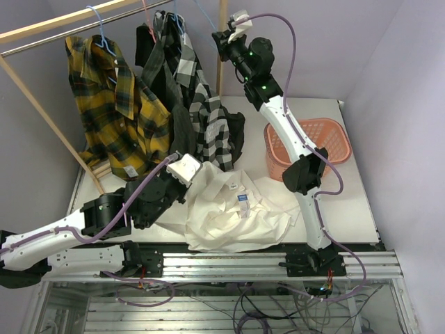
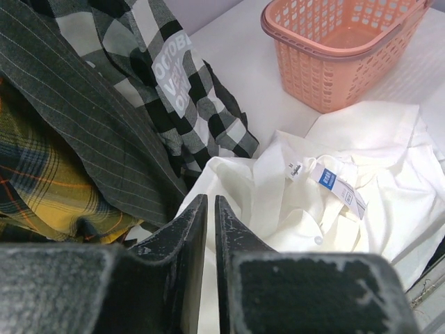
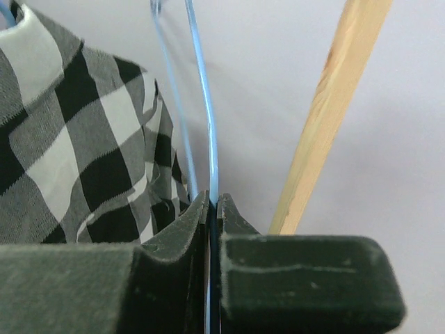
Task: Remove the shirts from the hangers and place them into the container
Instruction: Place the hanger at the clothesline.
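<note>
**A robotics test cell, not a laundry room**

Two white-and-black robot arms [image 1: 292, 132] are bolted to a slotted aluminium rail [image 1: 229, 263] at the near edge of a white surface [image 1: 354, 209]. Purple cables [image 1: 293, 49] loop along them, and loose wiring [image 1: 278, 306] hangs beneath. Plain lavender walls [image 1: 403, 90] close the surface in on three sides, like a booth. The only domestic things are shirts [image 1: 118, 104] on wire hangers [image 1: 99, 28], hung from a makeshift rack of bare wooden poles [image 1: 42, 115], a salmon-pink laundry basket [image 1: 332, 132], and a crumpled white shirt lying on the surface. Below the rail there seems to be a clear panel, though the clutter there makes it hard to be sure.
</note>
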Robot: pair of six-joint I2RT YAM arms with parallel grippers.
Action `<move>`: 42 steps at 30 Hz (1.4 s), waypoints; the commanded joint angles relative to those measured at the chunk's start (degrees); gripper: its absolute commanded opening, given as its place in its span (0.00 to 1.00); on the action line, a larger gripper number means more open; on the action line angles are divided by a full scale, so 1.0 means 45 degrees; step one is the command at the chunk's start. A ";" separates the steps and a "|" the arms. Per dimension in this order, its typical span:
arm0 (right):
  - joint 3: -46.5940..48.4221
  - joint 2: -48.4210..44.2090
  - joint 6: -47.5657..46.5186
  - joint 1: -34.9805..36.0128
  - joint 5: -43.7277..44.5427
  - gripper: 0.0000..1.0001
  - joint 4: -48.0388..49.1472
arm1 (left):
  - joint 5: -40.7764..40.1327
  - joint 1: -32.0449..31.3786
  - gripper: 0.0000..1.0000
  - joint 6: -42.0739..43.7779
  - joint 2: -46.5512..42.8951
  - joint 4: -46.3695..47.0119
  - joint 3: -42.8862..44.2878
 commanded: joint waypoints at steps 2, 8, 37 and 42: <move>0.0906 -0.0009 -0.0169 -0.0491 0.1154 0.00 0.2458 | 0.0109 0.0009 0.20 -0.0332 -0.0124 0.0208 0.0204; 0.0725 -0.0009 0.0039 -0.0794 0.1061 0.00 0.2577 | -0.0061 0.0019 0.19 -0.0378 -0.0132 0.0245 0.0170; -0.5315 -0.3633 -0.0534 -0.0891 0.0313 0.29 0.0842 | -0.0119 0.0028 0.33 -0.0473 0.0204 0.0561 -0.0028; -0.5778 -0.4364 -0.0570 -0.0888 0.0423 0.45 0.0249 | -0.0018 0.0028 0.40 -0.0691 -0.0121 0.0202 0.0157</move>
